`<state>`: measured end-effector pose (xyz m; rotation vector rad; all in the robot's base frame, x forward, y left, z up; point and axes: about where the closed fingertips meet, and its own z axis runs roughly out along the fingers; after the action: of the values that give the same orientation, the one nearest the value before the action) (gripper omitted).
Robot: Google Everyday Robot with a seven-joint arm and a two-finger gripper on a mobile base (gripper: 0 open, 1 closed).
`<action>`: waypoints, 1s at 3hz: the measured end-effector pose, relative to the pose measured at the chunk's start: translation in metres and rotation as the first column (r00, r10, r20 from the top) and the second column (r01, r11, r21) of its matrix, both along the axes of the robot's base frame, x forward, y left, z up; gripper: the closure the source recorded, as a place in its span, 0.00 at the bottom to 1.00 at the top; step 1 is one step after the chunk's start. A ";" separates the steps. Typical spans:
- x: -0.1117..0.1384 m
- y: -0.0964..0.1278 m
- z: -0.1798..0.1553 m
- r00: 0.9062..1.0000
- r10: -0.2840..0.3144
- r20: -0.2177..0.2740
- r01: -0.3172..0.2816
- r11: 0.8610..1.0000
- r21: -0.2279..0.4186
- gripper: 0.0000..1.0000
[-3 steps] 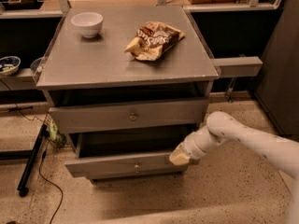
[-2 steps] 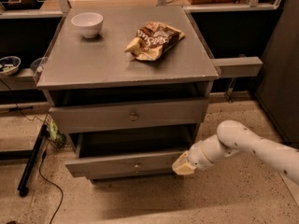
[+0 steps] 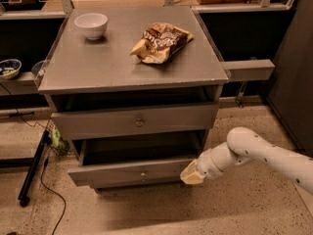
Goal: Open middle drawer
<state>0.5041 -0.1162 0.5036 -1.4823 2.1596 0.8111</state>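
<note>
The grey cabinet (image 3: 132, 62) shows two drawer fronts, each with a small round knob. The upper front (image 3: 98, 124) is pulled out. Below it the middle drawer (image 3: 112, 173) is pulled out towards me, its dark inside showing behind the front. My gripper (image 3: 191, 175), a tan tip on the white arm (image 3: 254, 151), rests against the right end of that pulled-out front. The arm reaches in from the lower right.
On the cabinet top lie a white bowl (image 3: 91, 24) and a crumpled brown snack bag (image 3: 161, 42). A black stand leg and cable (image 3: 34, 170) lie on the floor at left. A grey shelf (image 3: 247, 70) juts out at right, with a dark wall beyond it.
My gripper has come a little forward at the drawer's right end. The pulled-out drawer stands about where it was.
</note>
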 end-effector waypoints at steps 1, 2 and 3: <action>0.000 0.000 0.000 1.000 0.000 0.000 0.000 1.000 0.000 0.35; 0.000 0.000 0.000 1.000 0.000 0.000 0.000 1.000 0.000 0.11; 0.000 0.000 0.000 1.000 0.000 0.000 0.000 1.000 0.000 0.00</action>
<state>0.5041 -0.1161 0.5035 -1.4825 2.1595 0.8114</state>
